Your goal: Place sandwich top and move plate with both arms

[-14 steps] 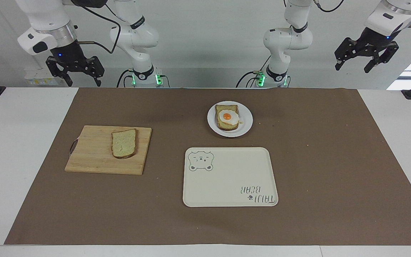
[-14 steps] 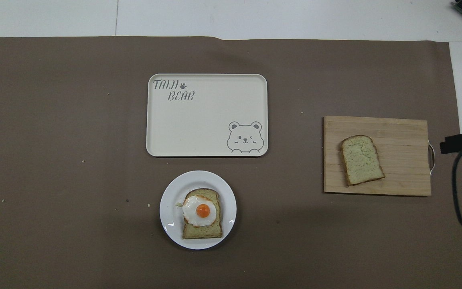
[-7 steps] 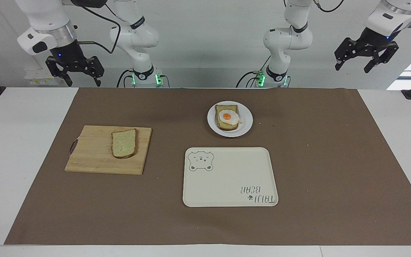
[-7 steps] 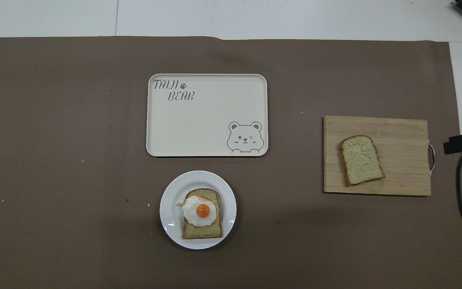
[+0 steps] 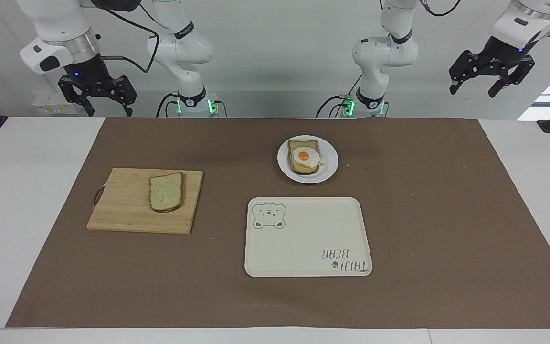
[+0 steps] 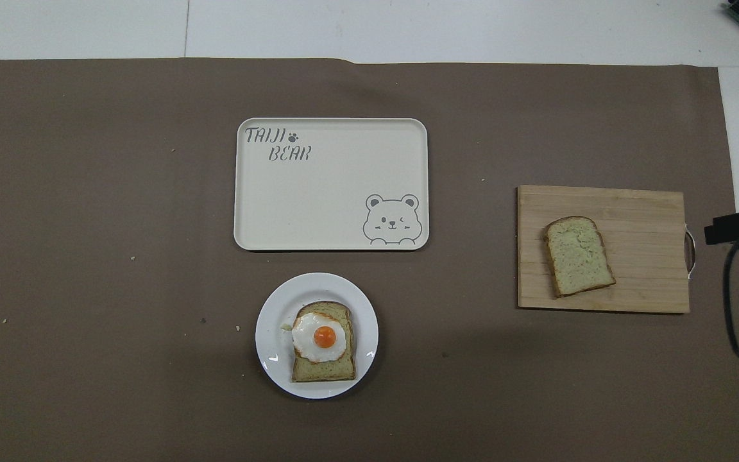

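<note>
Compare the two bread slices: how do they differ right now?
The sandwich top is bare; the bread slice on the plate carries a fried egg. The sandwich top lies on the wooden cutting board toward the right arm's end of the table; the other sits on the white plate, nearer to the robots than the tray. Both are pale, brown-crusted and lie flat.

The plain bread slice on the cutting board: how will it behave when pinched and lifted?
The plain bread slice looks thin and soft, so it will probably sag or fold if lifted by one edge. It lies flat on the cutting board, so getting a finger under its crust may be awkward. Its crumb looks porous: likely light, and easily dented.
</note>
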Motion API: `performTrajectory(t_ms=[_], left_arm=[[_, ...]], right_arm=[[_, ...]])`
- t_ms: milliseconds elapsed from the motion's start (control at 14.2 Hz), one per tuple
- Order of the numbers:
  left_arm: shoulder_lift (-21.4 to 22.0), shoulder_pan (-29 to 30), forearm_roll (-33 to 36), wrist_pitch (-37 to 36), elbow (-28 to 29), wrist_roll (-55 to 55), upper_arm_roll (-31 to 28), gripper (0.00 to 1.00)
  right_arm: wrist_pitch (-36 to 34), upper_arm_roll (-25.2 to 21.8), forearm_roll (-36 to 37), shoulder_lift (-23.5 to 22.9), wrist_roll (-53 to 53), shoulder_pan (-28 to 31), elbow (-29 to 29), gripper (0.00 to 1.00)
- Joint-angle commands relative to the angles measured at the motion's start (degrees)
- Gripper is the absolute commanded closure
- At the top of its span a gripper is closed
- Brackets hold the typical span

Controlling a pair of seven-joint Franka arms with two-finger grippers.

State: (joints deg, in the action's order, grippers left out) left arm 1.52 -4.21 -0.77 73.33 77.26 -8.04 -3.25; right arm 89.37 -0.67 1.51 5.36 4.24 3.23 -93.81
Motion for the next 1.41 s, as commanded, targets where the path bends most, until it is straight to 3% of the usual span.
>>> performTrajectory(t_ms=[0, 633, 915, 1337], left_arm=[[1.64, -0.1, 0.51, -0.11, 1.76, 0.39, -0.09, 0.0], [1.64, -0.01, 0.51, -0.11, 1.76, 0.39, -0.09, 0.0], [1.56, -0.1, 0.51, -0.11, 1.76, 0.48, -0.09, 0.0], [1.56, -0.1, 0.51, -0.11, 1.76, 0.39, -0.09, 0.0]], right_arm=[[2.65, 0.14, -0.81, 0.88, 0.94, 0.11, -2.69, 0.0], [6.86, 0.14, -1.16, 0.44, 1.03, -0.24, -7.0, 0.0], [12.13, 0.14, -2.56, -0.79, 1.03, 0.11, -9.98, 0.0], [19.34, 0.14, -2.65, -6.76, 1.2, 0.46, -11.57, 0.0]])
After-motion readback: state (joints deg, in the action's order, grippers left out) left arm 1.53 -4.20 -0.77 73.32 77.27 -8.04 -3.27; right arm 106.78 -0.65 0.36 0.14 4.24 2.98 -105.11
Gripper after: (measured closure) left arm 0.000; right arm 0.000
